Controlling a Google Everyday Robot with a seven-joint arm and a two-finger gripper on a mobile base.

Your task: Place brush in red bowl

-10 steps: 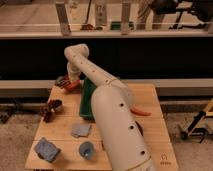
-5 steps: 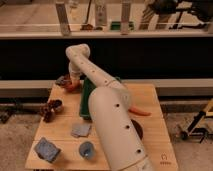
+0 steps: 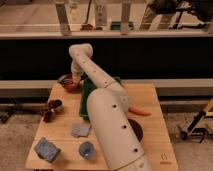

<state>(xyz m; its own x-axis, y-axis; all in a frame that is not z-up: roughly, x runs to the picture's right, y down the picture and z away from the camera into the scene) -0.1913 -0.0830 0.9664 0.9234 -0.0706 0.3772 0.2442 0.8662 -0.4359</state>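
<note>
Camera view: the white arm (image 3: 107, 117) rises from the near edge of the wooden table (image 3: 150, 97) and stretches to its far left corner. There the gripper (image 3: 71, 80) hangs just above the red bowl (image 3: 71, 87), at or touching its rim. The gripper is closed, but whether it is holding anything thin cannot be told, as it merges with the dark shapes at the bowl. The brush cannot be picked out on its own; no pale handle shows on the bare tabletop, and the spot where gripper and bowl meet is too murky to read. The bowl sits just left of the green tray (image 3: 86, 95), which the arm partly covers. Nearer on the left lies a dark brown clump (image 3: 50, 108). Along the near edge are a blue-grey block (image 3: 46, 149), a grey square (image 3: 80, 130) and a blue cup (image 3: 86, 149). Right of the arm lie an orange carrot-like thing (image 3: 140, 111) and a dark round plate (image 3: 136, 129).
</note>
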